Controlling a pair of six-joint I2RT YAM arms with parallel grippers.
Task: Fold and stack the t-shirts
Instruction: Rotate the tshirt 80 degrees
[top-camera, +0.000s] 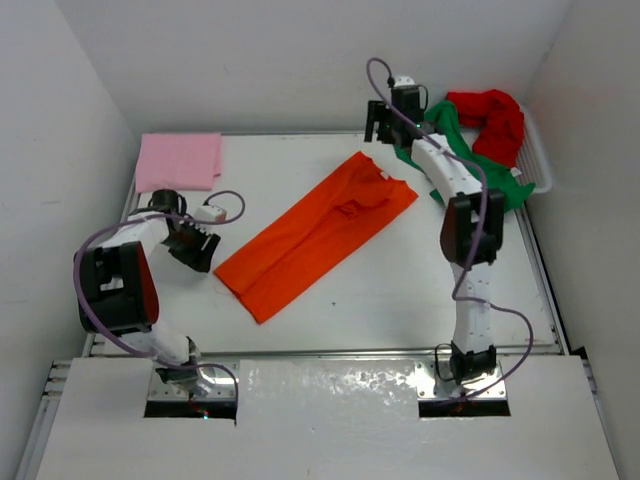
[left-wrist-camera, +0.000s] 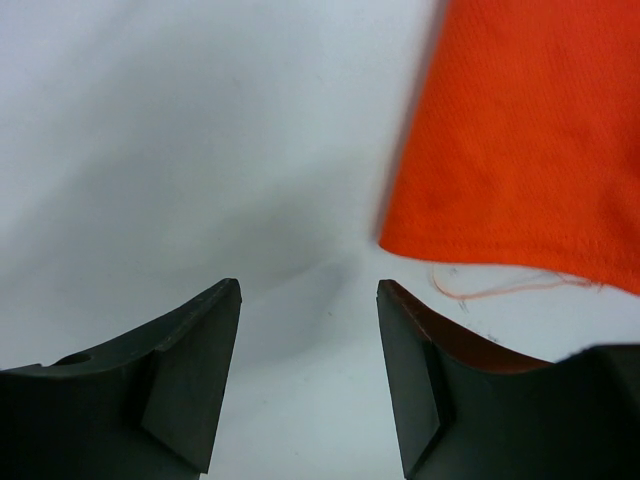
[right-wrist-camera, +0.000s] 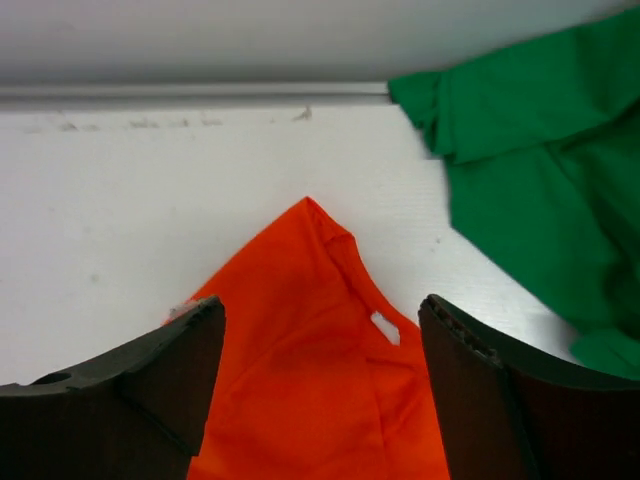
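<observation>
Nearest us in the top view, the two arm bases sit at 6 o'clock on the table (top-camera: 400, 300). The orange t-shirt (top-camera: 320, 232) lies at the centre as a long band running from 7 o'clock up to 1 o'clock. The left gripper (top-camera: 193, 243) sits near its lower end, at 9 o'clock. The right gripper (top-camera: 383, 120) hangs over its upper end, at 12 o'clock. A pink t-shirt (top-camera: 180, 160) lies folded flat at 10 o'clock. The green t-shirt (top-camera: 510, 190) and red t-shirt (top-camera: 490, 120) are heaped at 2 o'clock, spilling from the white mesh basket (top-camera: 540, 160).

From the left wrist, the left gripper (left-wrist-camera: 308, 290) has its fingers apart over bare table, holding nothing. The orange shirt's hem (left-wrist-camera: 530, 130) lies at 2 o'clock, just beside the right finger and trailing a loose thread (left-wrist-camera: 500, 285).

From the right wrist, the right gripper (right-wrist-camera: 322, 305) has its fingers spread wide with nothing held. The orange shirt's collar end (right-wrist-camera: 300, 400) lies below them, and the green shirt (right-wrist-camera: 540, 170) lies at 2 o'clock.

We judge the orange shirt half folded. The next move calls for pinching it at both ends.
</observation>
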